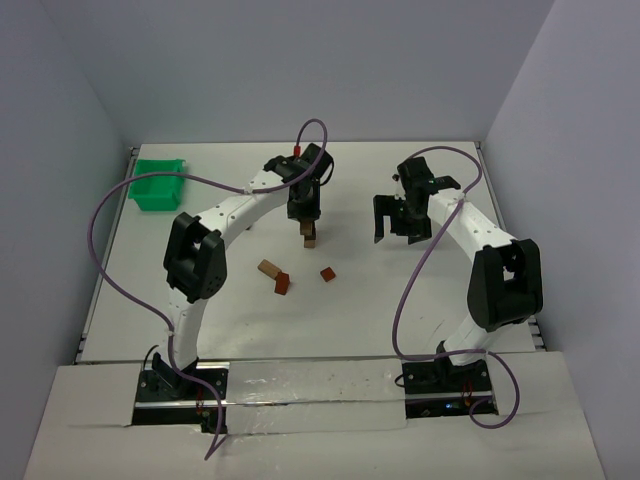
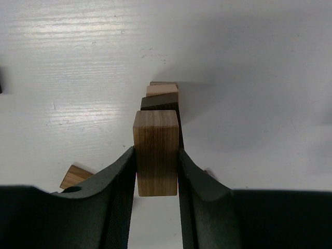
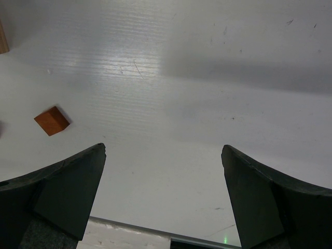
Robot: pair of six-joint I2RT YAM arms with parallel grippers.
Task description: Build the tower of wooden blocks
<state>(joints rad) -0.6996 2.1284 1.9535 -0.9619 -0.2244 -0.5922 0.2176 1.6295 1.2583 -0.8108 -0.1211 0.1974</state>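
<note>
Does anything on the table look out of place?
Nothing looks damaged. A tan block, a reddish-brown block and an orange-red block lie loose near the wood block tower; the left end effector holds a brown block over it.

Edge-cut wooden block [image 3: 2, 39] — just a sliver

Tan streaky-grained block [image 2: 155, 155], dark-brown-and-tan wood block tower [image 2: 161, 102] (green bin [image 1: 158, 184])

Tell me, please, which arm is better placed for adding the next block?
Left: the left tool grips a tan block right by the wood block tower; the right tool hangs open and empty.
</note>
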